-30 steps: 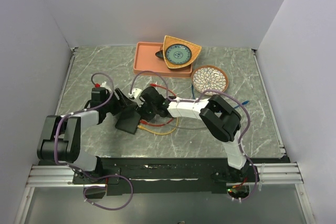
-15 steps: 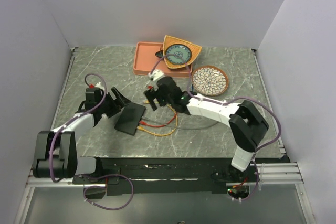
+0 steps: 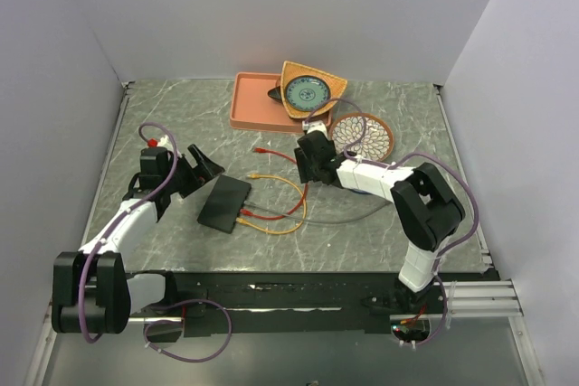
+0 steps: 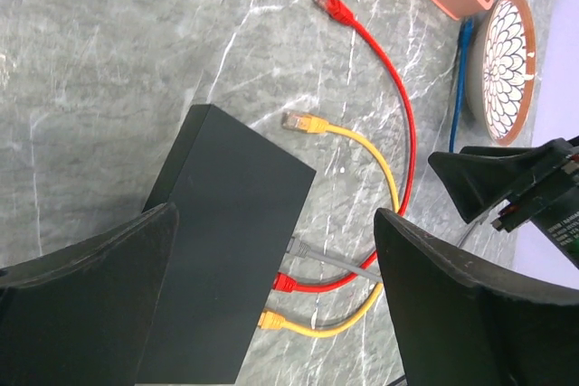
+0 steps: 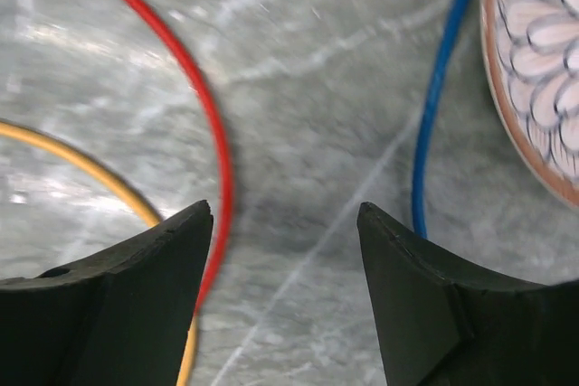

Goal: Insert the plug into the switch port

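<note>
light: bright, even, overhead | shadows: soft, short | glare: faint marble sheen | blur: right wrist view soft

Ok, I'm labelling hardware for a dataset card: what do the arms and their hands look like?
Left arm and right arm: white links, black joints, loose purple cables. Left hand and right hand: two black wedge-shaped fingers each.

Top camera looks down from behind the bases, whole surface [image 3: 181, 124] in frame. Left wrist view faces the switch [image 4: 226, 223] from farther off; right wrist view sits tight over the red cable [image 5: 204, 106], common to all three.
</note>
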`<state>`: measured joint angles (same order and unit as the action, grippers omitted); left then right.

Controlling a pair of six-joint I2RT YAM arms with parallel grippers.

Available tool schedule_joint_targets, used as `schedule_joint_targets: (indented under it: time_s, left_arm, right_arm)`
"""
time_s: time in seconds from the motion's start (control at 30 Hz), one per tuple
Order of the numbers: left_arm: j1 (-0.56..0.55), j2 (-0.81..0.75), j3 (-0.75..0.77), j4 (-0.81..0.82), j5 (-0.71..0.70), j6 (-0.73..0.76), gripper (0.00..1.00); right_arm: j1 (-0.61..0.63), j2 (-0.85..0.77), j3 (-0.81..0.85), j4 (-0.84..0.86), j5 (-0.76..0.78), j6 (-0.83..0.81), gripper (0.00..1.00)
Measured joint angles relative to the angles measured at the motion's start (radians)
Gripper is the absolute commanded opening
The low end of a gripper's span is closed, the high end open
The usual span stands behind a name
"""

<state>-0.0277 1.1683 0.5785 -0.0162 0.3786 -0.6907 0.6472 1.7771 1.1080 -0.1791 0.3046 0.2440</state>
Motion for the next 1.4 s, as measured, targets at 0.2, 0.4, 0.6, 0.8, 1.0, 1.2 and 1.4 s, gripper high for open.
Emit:
schedule_joint_targets:
  time_s: [0.2, 0.4, 0.6, 0.8, 1.0, 1.2, 1.4]
  left_arm:
    - [0.0, 0.0, 0.0, -0.011, 0.003, -0.002, 0.98]
    - [0.0, 0.014, 0.0, 0.0, 0.019, -0.002, 0.97]
    - [0.0, 0.027, -0.002, 0.016, 0.045, -0.002, 0.95]
    - [0.0, 0.028, -0.003, 0.039, 0.064, -0.002, 0.93]
    - [0.0, 0.028, -0.015, 0.049, 0.071, -0.002, 0.92]
    - [0.0, 0.026, -0.018, 0.051, 0.079, -0.002, 0.91]
    - [0.0, 0.026, -0.021, 0.06, 0.087, -0.002, 0.9]
  right_arm:
    - [-0.023, 0.015, -0.011, -0.023, 0.038, 0.043, 0.7]
    - [-0.056, 0.048, -0.016, -0.026, 0.073, 0.066, 0.7]
    - [-0.086, 0.055, -0.025, -0.022, 0.092, 0.08, 0.7]
    - [-0.098, 0.072, -0.013, -0.026, 0.093, 0.086, 0.55]
    - [-0.113, 0.121, 0.047, -0.032, 0.061, 0.088, 0.23]
    - [-0.125, 0.132, 0.062, -0.032, 0.016, 0.071, 0.0]
    - [-0.128, 0.081, 0.002, 0.0, -0.041, 0.028, 0.0]
